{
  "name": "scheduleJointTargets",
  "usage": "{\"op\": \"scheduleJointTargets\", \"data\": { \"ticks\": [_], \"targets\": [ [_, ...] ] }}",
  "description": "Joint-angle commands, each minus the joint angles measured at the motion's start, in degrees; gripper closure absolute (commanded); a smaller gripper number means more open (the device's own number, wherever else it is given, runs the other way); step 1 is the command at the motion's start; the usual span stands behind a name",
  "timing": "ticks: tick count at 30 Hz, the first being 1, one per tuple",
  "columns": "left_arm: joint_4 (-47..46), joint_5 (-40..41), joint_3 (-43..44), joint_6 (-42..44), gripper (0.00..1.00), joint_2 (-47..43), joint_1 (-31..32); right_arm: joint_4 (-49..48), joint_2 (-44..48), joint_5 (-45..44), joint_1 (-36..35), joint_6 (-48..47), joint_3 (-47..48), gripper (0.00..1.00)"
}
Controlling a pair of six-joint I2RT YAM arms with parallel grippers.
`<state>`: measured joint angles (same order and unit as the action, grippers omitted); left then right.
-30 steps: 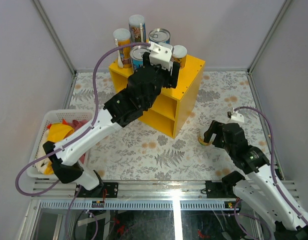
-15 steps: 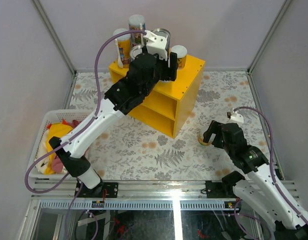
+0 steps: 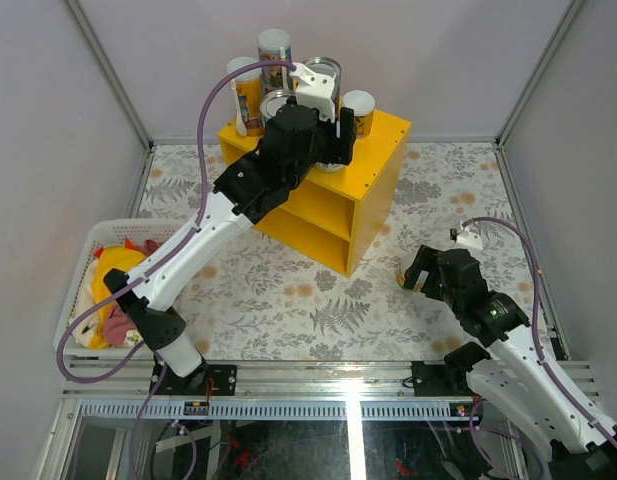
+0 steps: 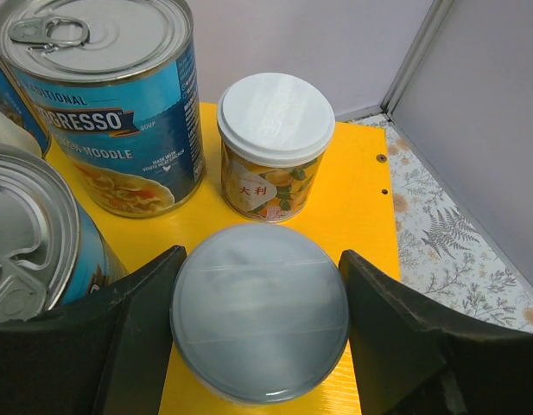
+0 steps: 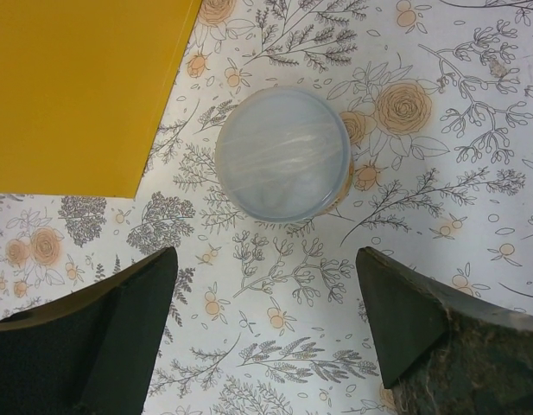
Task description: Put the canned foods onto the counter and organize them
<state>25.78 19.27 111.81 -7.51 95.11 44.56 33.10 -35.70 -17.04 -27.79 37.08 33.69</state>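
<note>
Top external view: yellow shelf [image 3: 373, 150] stands at far centre of the floral surface [image 3: 288, 290]. On the far part of its top stand a tube [image 3: 246, 95], second tube [image 3: 275, 55], soup can [image 3: 320, 70], second soup can [image 3: 278, 105] and white-lidded can [image 3: 359, 108], all upright and close together. Left arm reaches across to the shelf top, and its wrist covers the spot just near of the soup cans. White basket [image 3: 98, 240] at near left holds yellow and pink items. Right arm is bent low at near right, over the surface right of the shelf.

Left wrist view: left fingers [image 4: 136, 328] are clenched on a grey-lidded can [image 4: 259, 311], one finger against each side of the lid rim. This can is upright over the yellow top; whether its base touches the top cannot be told. White-lidded can stands just beyond it. Soup can stands to the far left of that, pull tab up. Second soup can is at the left edge, just beside the left finger.

Right wrist view: right fingers [image 5: 102, 337] are released and spread wide. Loose can [image 5: 283, 154], pale lid, stands upright on the surface beyond the fingertips, apart from them, just right of the shelf's corner. In the top view it shows only as a sliver behind the right wrist.
</note>
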Motion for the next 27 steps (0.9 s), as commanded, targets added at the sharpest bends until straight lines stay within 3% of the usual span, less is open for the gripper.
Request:
{"op": "scheduleJointTargets", "data": {
  "ticks": [1,10,15,19,27],
  "targets": [
    [-5.5,-1.3,-0.4,-0.6,1.00,-0.8,-0.6,-3.9,-0.7,-0.5,0.3,0.3,-0.5,0.08],
    [-9.7,-1.5,-6.1,-1.3,0.98,-1.9,-0.6,-6.6,-2.3,-1.4,0.4,0.0,-2.5,0.05],
    [-10.5,-0.9,-8.3,-2.5,0.77,-2.4,-0.7,-8.5,-3.8,-1.5,0.3,0.0,-3.6,0.04],
    [-11.2,-0.5,-10.0,-2.9,0.53,-3.1,-0.7,-9.9,-4.9,-2.1,0.4,-0.3,-4.0,0.04],
    [-10.9,-0.1,-10.3,-2.4,0.45,-3.2,-0.6,-13.4,-8.7,-3.6,0.3,-0.5,-4.7,0.04]
  ]
}}
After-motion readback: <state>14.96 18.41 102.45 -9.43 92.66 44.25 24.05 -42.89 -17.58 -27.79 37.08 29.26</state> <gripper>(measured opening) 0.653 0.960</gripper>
